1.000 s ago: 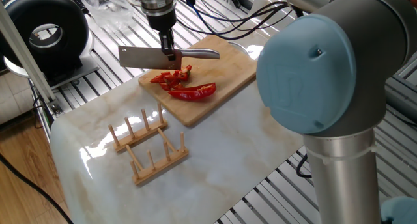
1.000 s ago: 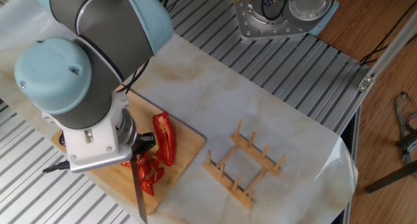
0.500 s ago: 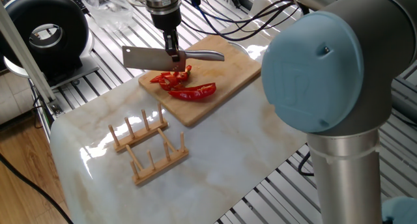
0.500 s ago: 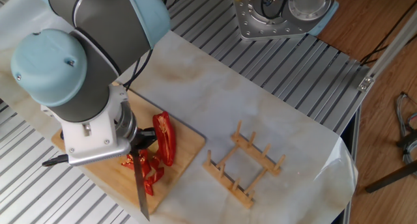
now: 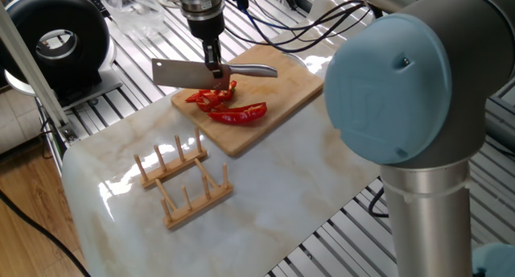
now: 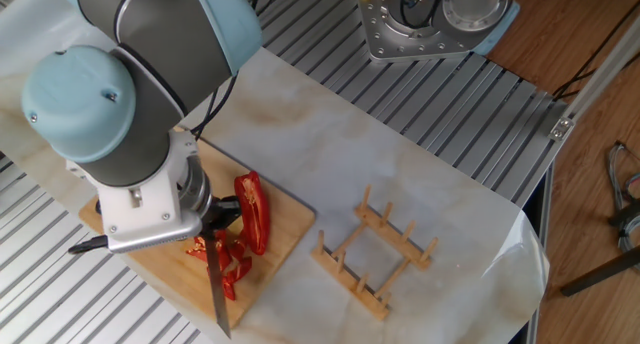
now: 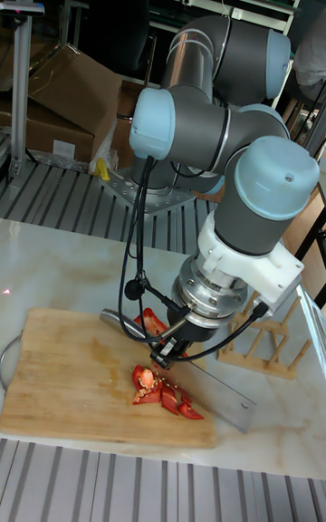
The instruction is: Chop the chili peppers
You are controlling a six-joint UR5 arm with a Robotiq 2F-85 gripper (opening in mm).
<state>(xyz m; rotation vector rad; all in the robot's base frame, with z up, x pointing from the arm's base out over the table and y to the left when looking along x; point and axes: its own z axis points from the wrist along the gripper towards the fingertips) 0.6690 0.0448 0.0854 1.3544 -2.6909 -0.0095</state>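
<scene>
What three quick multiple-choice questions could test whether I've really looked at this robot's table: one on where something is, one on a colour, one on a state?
1. Where do the chili peppers lie?
A. on the wooden cutting board
B. in the wooden rack
C. on bare marble

2. What colour are they?
A. green
B. yellow
C. red

3. What is the tool doing?
A. hanging open
B. shut on a cleaver
C. gripping the rack

Answers: 1 A, they rest on the board under the blade. 2 C, glossy red in every view. 3 B, its fingers clamp the cleaver near the handle.
</scene>
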